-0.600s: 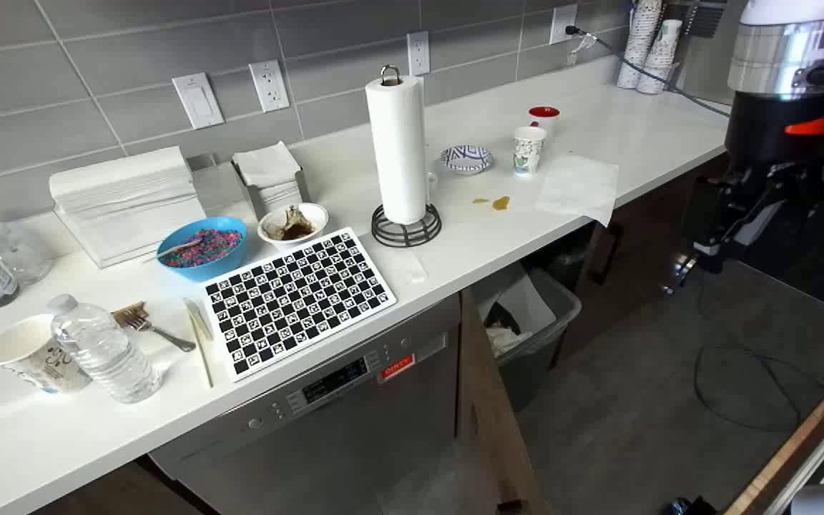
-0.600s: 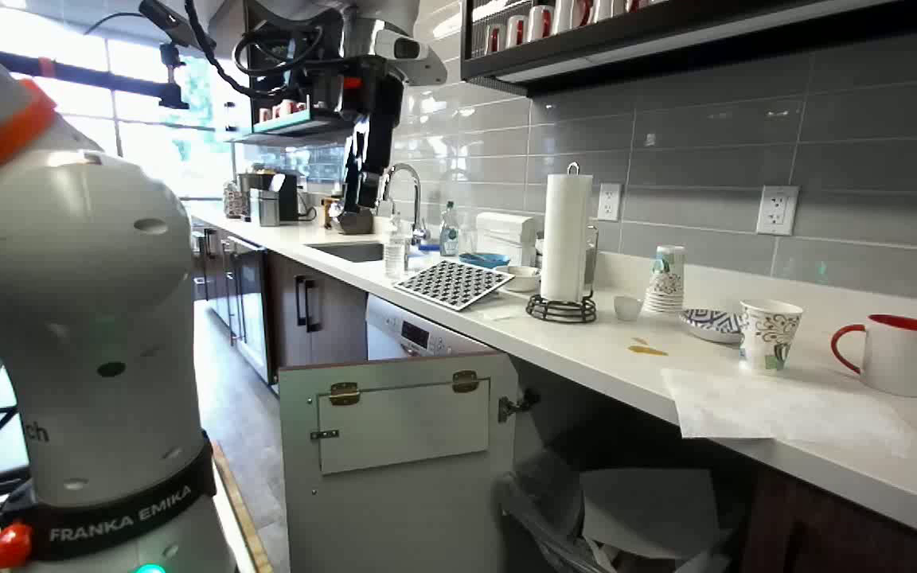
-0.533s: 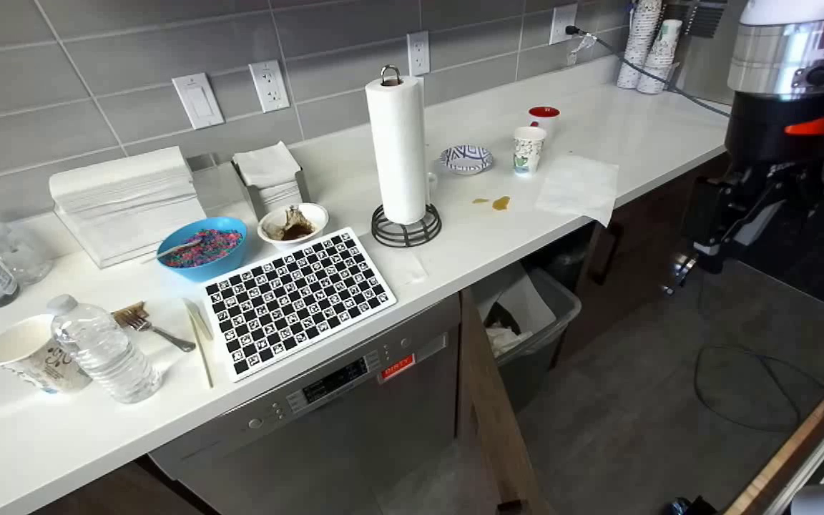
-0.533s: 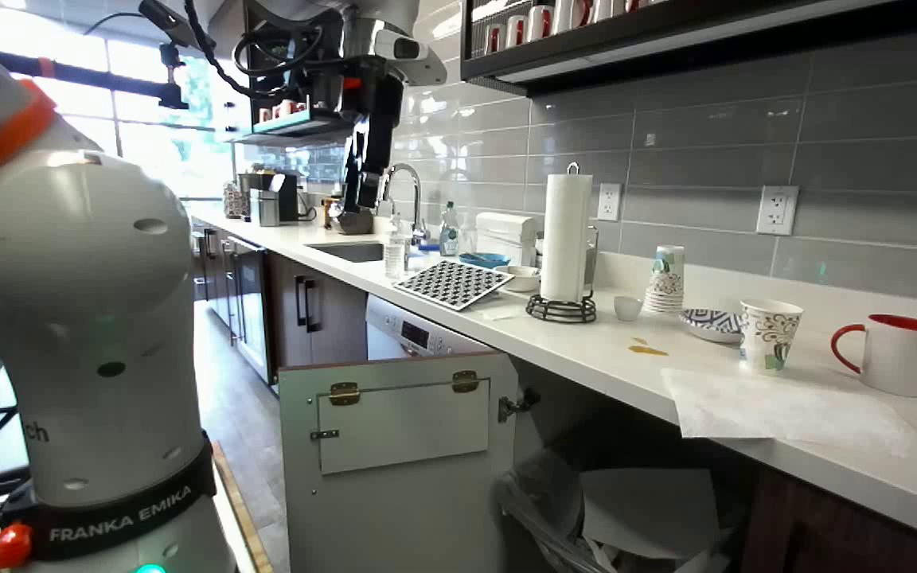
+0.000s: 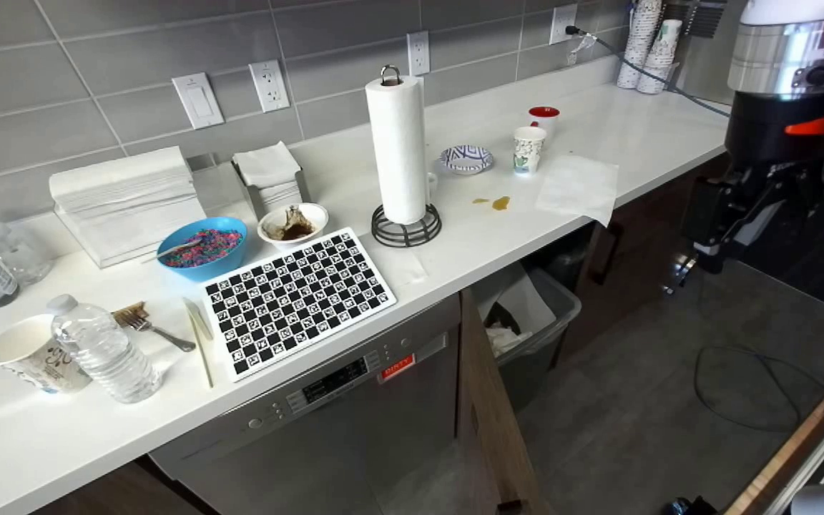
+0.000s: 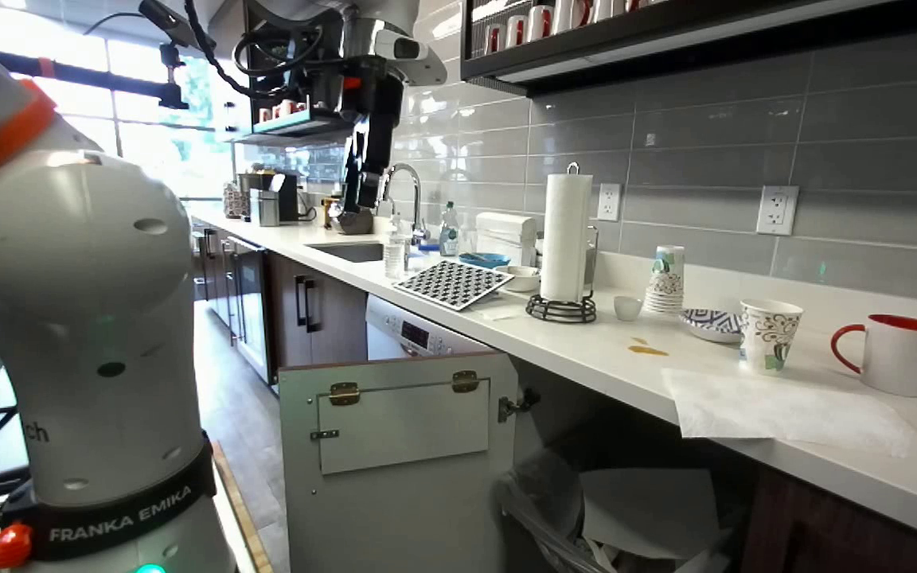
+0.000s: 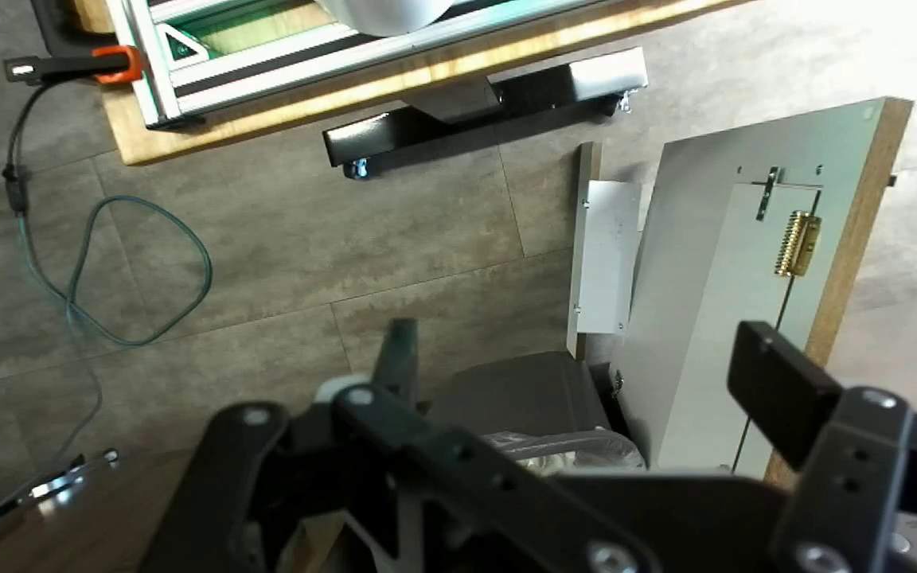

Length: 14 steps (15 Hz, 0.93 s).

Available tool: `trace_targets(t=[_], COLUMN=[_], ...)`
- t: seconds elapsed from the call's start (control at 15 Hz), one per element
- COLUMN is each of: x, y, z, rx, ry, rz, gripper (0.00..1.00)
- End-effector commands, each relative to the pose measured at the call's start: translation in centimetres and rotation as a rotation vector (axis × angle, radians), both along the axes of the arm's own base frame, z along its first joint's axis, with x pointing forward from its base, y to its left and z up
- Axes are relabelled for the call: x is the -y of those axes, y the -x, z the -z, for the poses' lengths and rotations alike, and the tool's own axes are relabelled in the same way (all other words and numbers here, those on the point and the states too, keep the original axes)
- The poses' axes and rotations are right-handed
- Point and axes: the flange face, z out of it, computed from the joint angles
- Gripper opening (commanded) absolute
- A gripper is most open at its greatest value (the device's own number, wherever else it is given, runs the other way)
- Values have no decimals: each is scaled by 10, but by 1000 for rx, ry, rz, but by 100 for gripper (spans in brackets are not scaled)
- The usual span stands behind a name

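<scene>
My gripper hangs in the air with its jaws spread wide and nothing between them. Below it in the wrist view are a grey trash bin with a clear liner and an open cabinet door. In an exterior view the gripper points downward in front of the counter, apart from everything on it. Along the counter stand a paper towel roll, a patterned bowl, a paper cup and a red-lined mug. A white sheet lies partly over the front edge.
A checkered board, blue bowl, white bowl, plastic bottle and cutlery occupy the counter's far end. Brown spill spots lie near the towel stand. A shelf juts overhead. A cable loops on the floor.
</scene>
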Motion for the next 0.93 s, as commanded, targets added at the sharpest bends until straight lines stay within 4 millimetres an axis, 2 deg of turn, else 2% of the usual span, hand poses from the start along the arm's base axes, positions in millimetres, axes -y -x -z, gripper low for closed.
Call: trace_targets(t=[0.0,0.2,0.33,0.53,0.67,0.87], x=[26,70,99,140,152,146], y=[-9,-25,-42,-76,-98,-135], z=[3,0,5,30,49,76], rx=[65,187,281,323,329,334], ry=[23,-64,-125,-125,-116,-89], rz=[131,225,233,233,232,207], gripper=[100,100,100,100,100,100])
